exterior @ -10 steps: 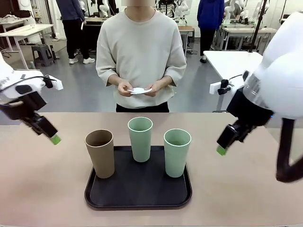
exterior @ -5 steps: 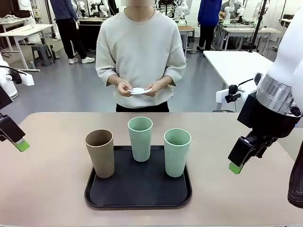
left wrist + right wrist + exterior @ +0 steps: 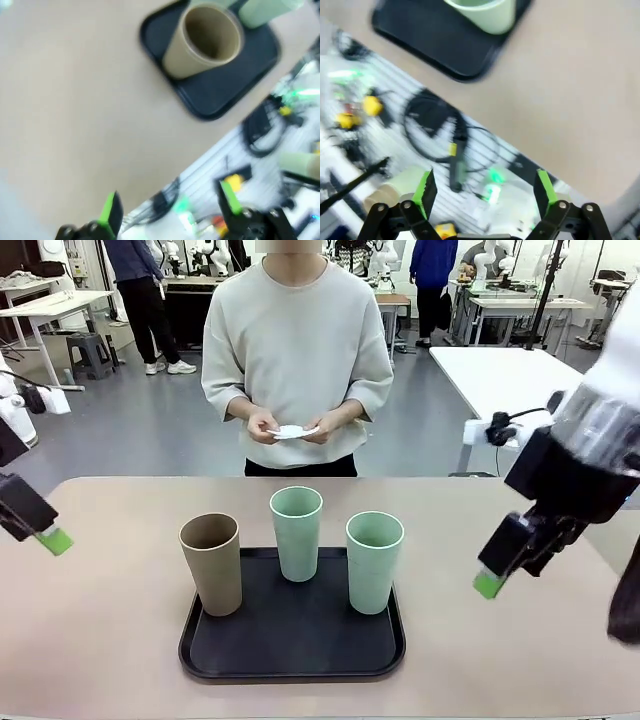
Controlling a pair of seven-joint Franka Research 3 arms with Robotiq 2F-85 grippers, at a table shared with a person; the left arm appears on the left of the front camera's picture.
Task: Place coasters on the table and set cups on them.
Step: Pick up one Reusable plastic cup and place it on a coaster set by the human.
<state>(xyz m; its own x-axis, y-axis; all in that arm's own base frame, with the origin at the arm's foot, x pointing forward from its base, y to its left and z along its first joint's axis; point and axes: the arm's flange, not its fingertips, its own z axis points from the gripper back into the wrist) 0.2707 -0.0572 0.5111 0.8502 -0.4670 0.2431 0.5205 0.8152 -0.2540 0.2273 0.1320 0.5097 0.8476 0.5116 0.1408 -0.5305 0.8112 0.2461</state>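
Three cups (image 3: 297, 533) are standing upright on the black tray (image 3: 290, 658), which is sitting on the tabletop (image 3: 100, 640). One is a brown cup (image 3: 211, 565) on the left, and the other two are green. The person across from us is holding the coasters (image 3: 294, 431) in both hands (image 3: 265, 426), up above the tabletop, so none are lying down yet. Our left end effector (image 3: 169, 202) is hanging wide open and holding nothing, off to the left of the tray. Our right end effector (image 3: 485, 192) is gaping wide too, with nothing in it, off to the right. We are thinking the coasters are thin, floppy paper that is easy to tear, so pinching one gently at its edge is looking best. We are guessing the cups are light, stiff and a bit smooth, so squeezing one around its middle is looking safest.
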